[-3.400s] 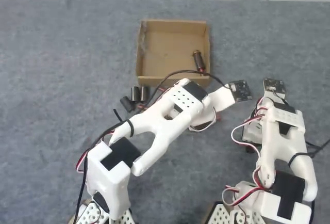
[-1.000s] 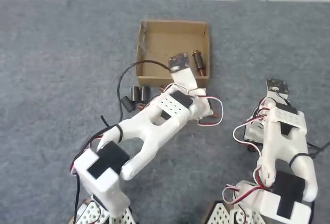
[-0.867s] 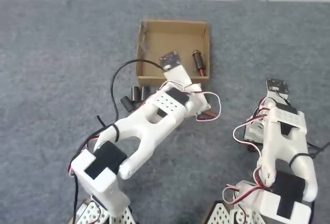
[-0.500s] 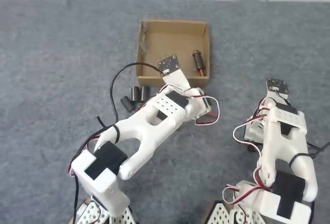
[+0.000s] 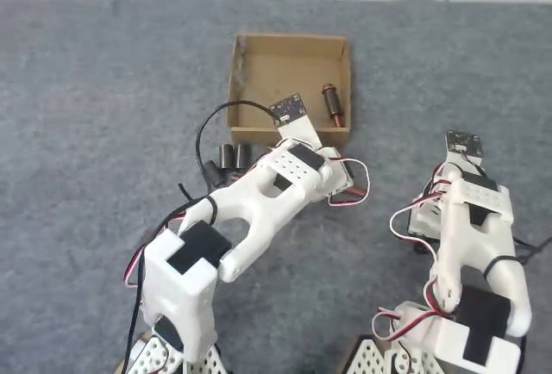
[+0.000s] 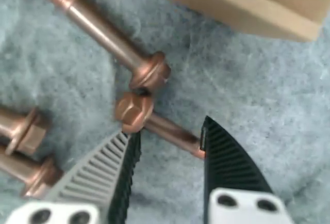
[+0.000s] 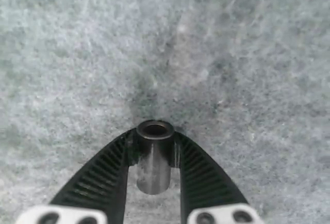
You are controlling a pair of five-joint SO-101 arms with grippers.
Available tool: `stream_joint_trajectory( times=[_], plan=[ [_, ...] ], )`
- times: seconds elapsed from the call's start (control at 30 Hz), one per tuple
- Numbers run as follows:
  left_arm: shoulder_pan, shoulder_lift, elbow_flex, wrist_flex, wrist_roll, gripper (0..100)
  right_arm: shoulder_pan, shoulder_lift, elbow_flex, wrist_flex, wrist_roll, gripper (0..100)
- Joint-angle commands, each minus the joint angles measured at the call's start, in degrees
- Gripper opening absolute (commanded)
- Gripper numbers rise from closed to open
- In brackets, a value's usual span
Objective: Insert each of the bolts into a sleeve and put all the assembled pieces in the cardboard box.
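Right wrist view, sleeve (image 7: 153, 168) lengthwise in right hand (image 7: 153, 138), bore outward

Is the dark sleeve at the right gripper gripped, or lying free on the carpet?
Gripped. In the right wrist view the right gripper has both fingers pressed against the sides of the sleeve, no gap showing.

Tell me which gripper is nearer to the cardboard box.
Left. The left gripper is open over bolts just outside the front wall of the cardboard box; the right gripper, shut on a sleeve, is farther off to one side.
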Motion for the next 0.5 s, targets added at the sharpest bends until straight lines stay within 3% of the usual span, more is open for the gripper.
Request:
stream_joint_trajectory(
  times=[0.0,0.2,0.3,0.47],
  plan=[
    [0.00,-0.70,-2.59,0.88,0.44,18,0.48,-3.21,-0.44,-0.75,0.79,0.7],
    [0.09,-0.79,-2.95,2.46,0.09,0,0.48,-3.21,-0.44,-0.66,0.88,0.7],
    [0.09,-1.85,-2.68,2.55,0.00,1,0.48,-3.21,-0.44,-0.66,0.88,0.7],
    [1.93,-6.95,0.22,5.80,-8.09,1,0.48,-3.21,-0.44,-0.66,0.88,0.7]
  ],
)
